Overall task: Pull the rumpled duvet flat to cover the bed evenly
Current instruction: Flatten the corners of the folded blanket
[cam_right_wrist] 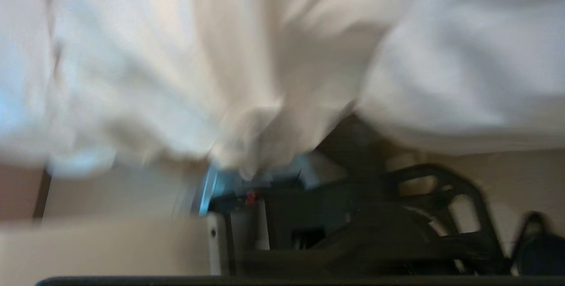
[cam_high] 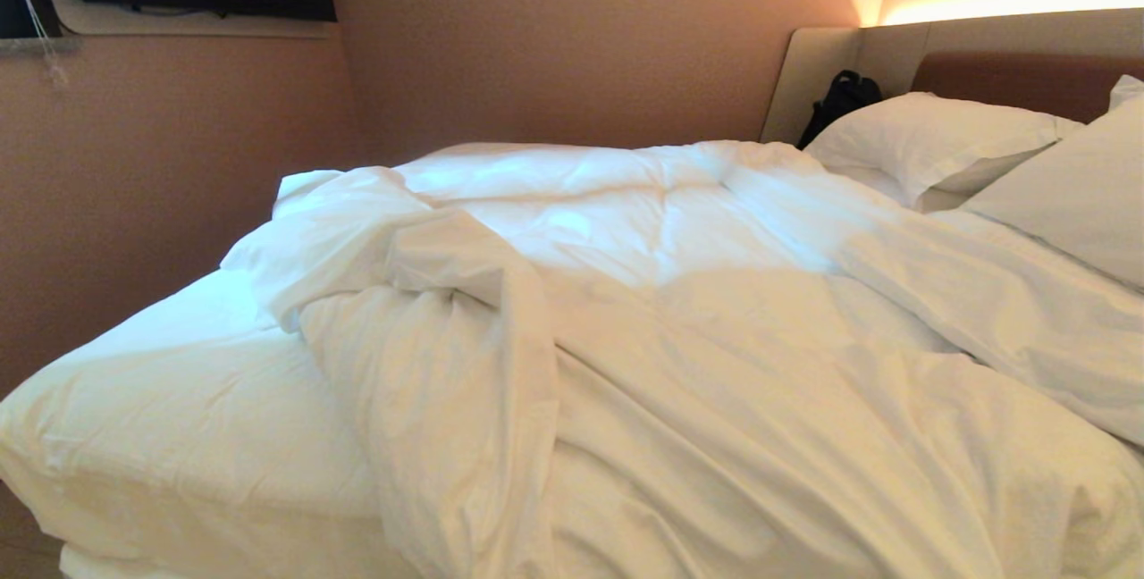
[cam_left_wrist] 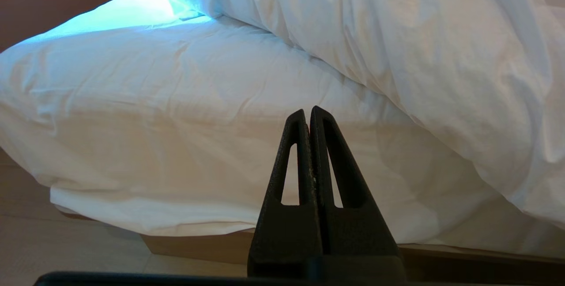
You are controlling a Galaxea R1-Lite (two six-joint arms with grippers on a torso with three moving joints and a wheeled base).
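The puffy white quilted duvet (cam_high: 679, 293) is lying bunched across the wide white-sheeted bed (cam_high: 170, 400), leaving its near foot corner bare; flattening is mostly undone. The left claw (cam_left_wrist: 309, 116) is hanging pressed together beside the bed's edge; the right claw's state cannot be told.

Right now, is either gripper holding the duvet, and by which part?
The left gripper is shut on nothing, short of the bed. The right wrist view is too blurred to show any hold on the duvet.
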